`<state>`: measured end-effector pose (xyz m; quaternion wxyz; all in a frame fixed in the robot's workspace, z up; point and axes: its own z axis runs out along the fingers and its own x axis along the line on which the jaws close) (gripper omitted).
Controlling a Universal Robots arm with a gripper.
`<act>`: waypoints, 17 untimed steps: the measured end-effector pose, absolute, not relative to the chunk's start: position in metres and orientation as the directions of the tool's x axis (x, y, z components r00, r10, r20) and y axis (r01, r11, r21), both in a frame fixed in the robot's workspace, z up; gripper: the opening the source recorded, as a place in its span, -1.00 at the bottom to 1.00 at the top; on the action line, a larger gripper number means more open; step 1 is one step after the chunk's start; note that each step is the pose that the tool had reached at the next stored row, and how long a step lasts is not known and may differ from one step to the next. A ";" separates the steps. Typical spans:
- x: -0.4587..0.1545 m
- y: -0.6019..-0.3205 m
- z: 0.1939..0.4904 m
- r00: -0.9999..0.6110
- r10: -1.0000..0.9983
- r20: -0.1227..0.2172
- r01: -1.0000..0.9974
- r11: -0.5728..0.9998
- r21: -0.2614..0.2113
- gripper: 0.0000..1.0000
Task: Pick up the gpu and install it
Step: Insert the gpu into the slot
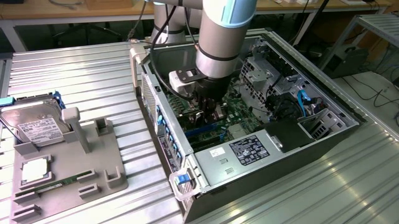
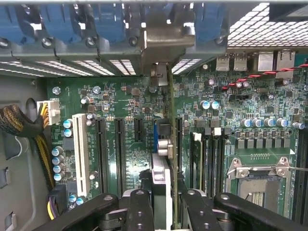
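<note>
1. One grey robot arm [image 1: 218, 37] reaches down into an open black-and-silver computer case [image 1: 249, 186] lying on its side on the ribbed silver metal bench [image 1: 81, 70].
2. The black two-fingered end effector [image 1: 209, 112] is deep inside the case, just above the green motherboard [image 2: 144, 96].
3. End effector state: the fingers [image 2: 139, 207] are partly closed, one on each face of the thin dark gpu [image 2: 163, 149], gripping it. The card is seen edge-on in the wrist view.
4. The gpu stands upright on its long edge over the row of black expansion slots [image 2: 119, 154], between two of them. Whether its edge is pushed home in a slot cannot be told.
5. The silver metal bracket [image 2: 163, 41] at the far end of the gpu meets the rear wall of the case, among the blue plastic latches [image 2: 62, 21].
6. The empty silver processor socket [image 2: 255, 178] lies beside the slots.
7. On the exterior view's left, well apart from the case, a grey moulded fixture tray [image 1: 68, 172] carries a silver hard drive with white label [image 1: 34, 126] and a narrow green memory stick [image 1: 56, 184].
</note>
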<state>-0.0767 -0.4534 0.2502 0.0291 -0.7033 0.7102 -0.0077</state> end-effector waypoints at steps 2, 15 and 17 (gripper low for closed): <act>-0.077 -0.453 0.250 -0.009 -0.999 -0.031 -0.998 0.011 -0.060 -0.44; -0.076 -0.453 0.250 -0.009 -0.999 -0.032 -0.998 0.011 -0.065 -0.44; -0.075 -0.453 0.250 -0.009 -0.999 -0.032 -0.998 0.011 -0.064 -0.44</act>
